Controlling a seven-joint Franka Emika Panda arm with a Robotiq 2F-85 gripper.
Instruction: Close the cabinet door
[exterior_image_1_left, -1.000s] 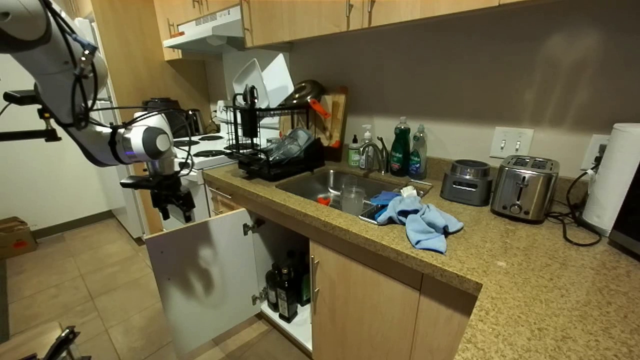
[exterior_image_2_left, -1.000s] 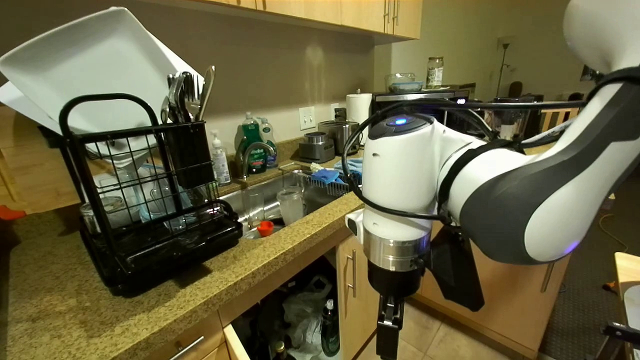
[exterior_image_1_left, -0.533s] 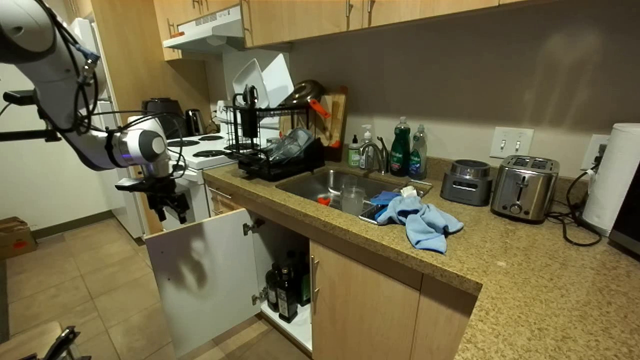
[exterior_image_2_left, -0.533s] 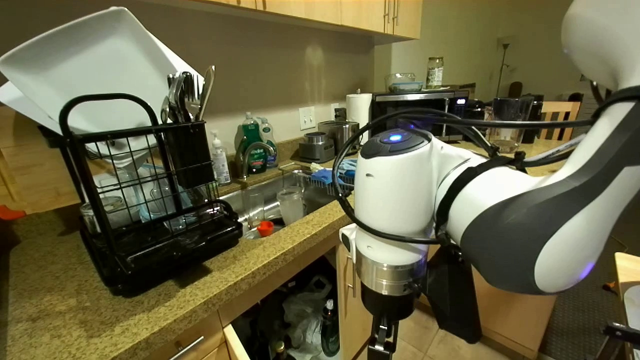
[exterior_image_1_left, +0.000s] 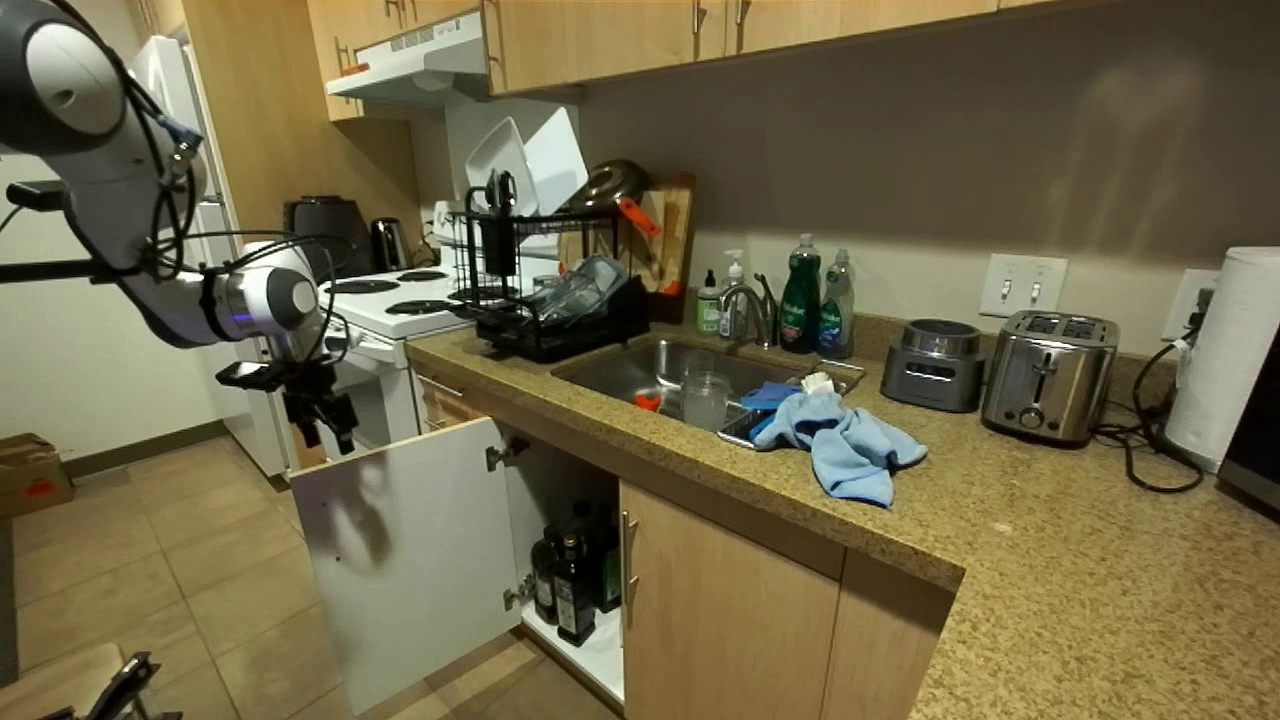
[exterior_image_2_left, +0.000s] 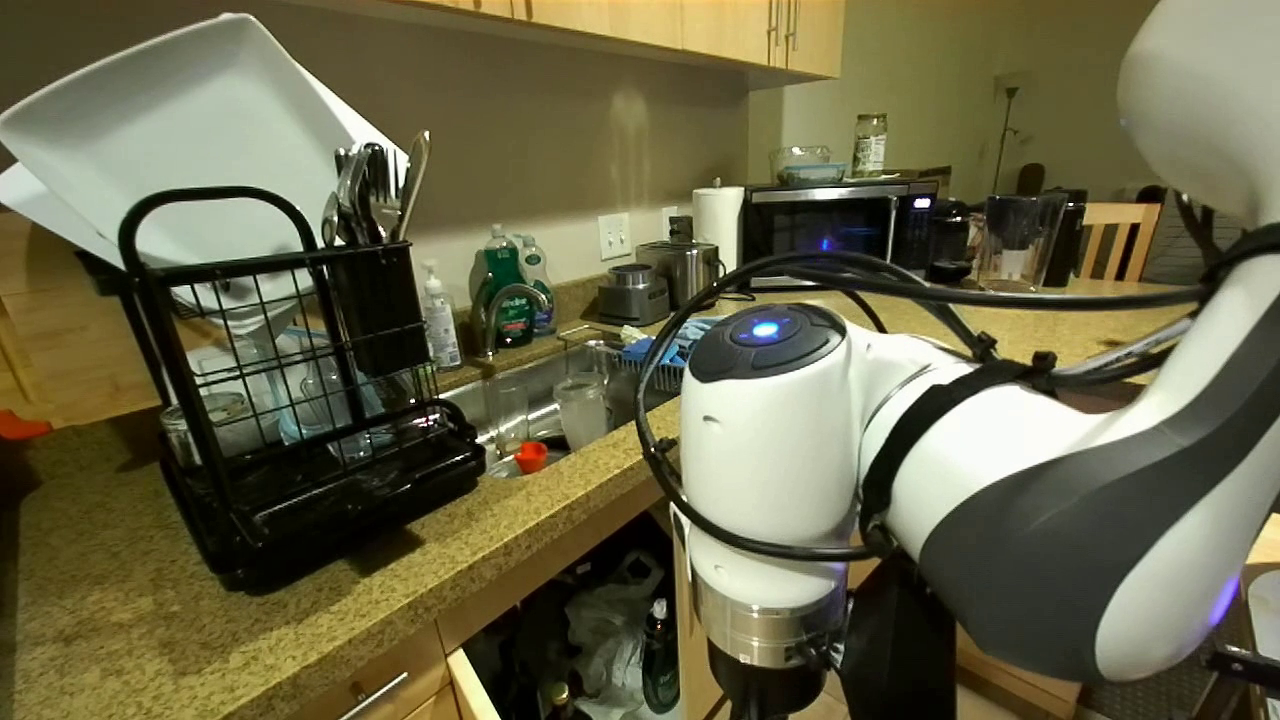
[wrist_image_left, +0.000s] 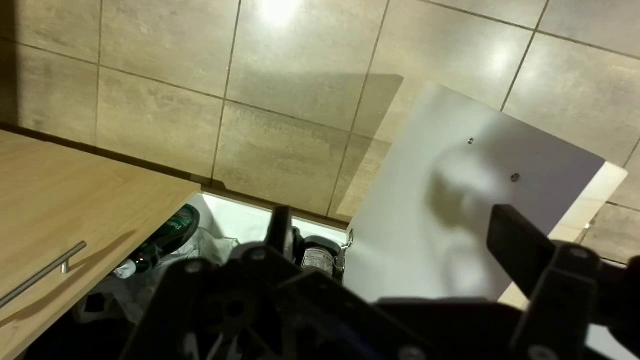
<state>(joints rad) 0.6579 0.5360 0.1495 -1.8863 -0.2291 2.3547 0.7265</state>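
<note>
The cabinet door (exterior_image_1_left: 420, 570) stands wide open under the sink, its white inner face towards the camera in an exterior view. The same face shows in the wrist view (wrist_image_left: 420, 200), with its pale wood top edge at the right. Its wood front and bar handle are mostly hidden. My gripper (exterior_image_1_left: 328, 437) is open and empty, just above the door's top edge near its free end. In the wrist view the spread fingers of the gripper (wrist_image_left: 392, 227) frame the white face. I cannot tell whether they touch the door. In an exterior view the fingers are cut off below the frame.
The neighbouring wood door (exterior_image_1_left: 730, 600) is shut. Dark bottles (exterior_image_1_left: 573, 595) and a plastic bag (exterior_image_2_left: 610, 630) sit inside the cabinet. The granite counter (exterior_image_1_left: 1080, 560) overhangs it, with a black dish rack (exterior_image_2_left: 330, 510) on top. A white oven (exterior_image_1_left: 375, 395) stands behind my gripper.
My gripper has moved sideways along the door's top edge towards its free end. In an exterior view the arm has come lower and nearer the camera. The door has not moved.
</note>
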